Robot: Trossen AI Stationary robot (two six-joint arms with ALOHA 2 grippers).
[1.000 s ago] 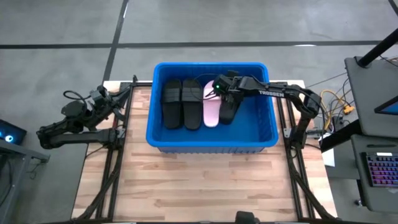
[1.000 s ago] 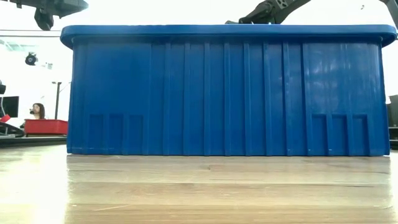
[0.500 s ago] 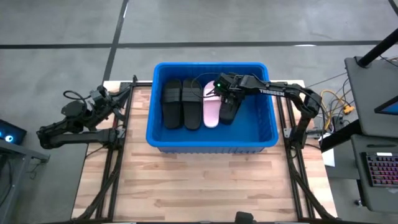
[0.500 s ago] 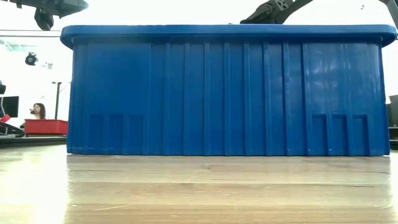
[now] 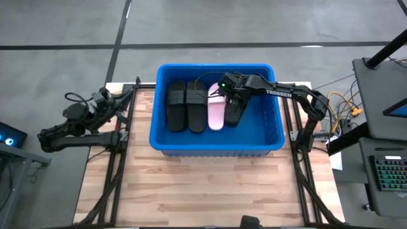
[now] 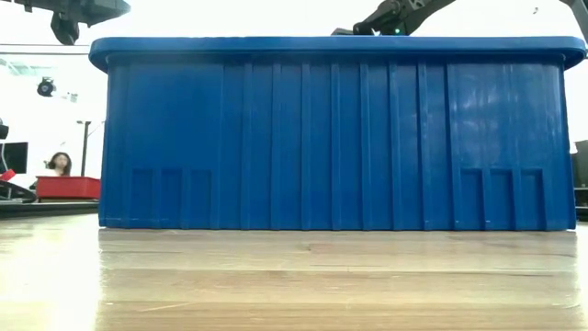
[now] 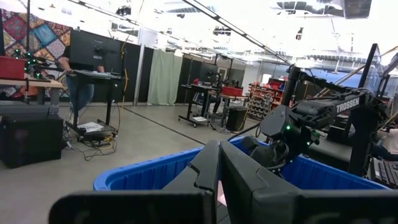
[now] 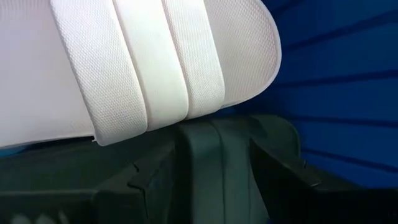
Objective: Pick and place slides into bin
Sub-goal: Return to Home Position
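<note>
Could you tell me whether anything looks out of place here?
Nothing stands out: the black slides and a pink slide lie side by side in the bin. The right gripper hangs low over them; the left gripper rests outside the bin.

This is a large open robotics lab or workshop hall. The left wrist view looks across a bare concrete floor to standing desks with a dark monitor. A person stands at one desk. Beyond are a pale curtain, stocked shelves and an exposed ceiling with strip lights. Right of the wooden table lie loose cables and a backlit keyboard.
</note>
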